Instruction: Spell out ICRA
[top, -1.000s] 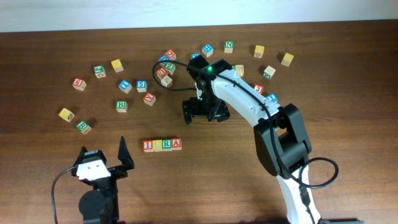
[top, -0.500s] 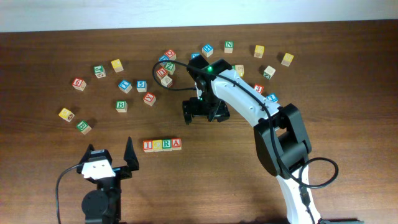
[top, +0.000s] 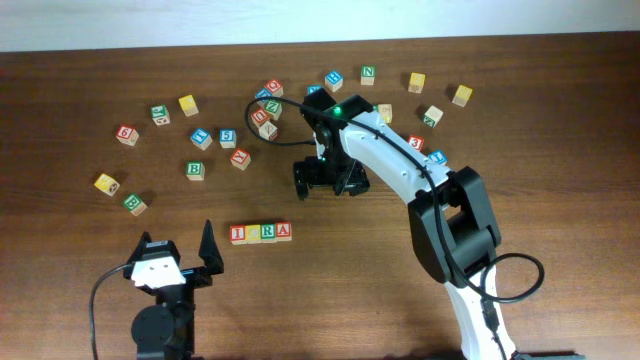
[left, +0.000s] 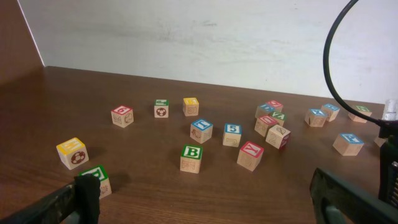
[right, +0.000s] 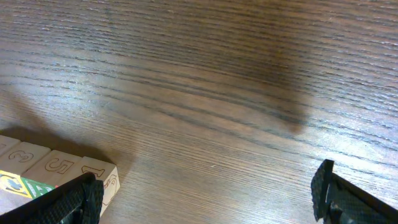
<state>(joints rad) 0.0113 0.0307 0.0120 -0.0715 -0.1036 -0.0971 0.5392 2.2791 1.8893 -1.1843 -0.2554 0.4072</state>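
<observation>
We noted the right gripper (top: 328, 181) spread wide, empty, over the brown wooden desk (top: 330, 290). The block row (top: 260, 232) lay near, between it and the left gripper (top: 175, 252), likewise spread, empty. A white wall (left: 186, 31) stood beyond the scattered blocks (left: 191, 158).

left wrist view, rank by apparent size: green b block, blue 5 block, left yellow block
1. left yellow block
2. green B block
3. blue 5 block
Nearness to the camera drives this; real sizes probably match.

Straight lettered block row (top: 260, 232), touching
</observation>
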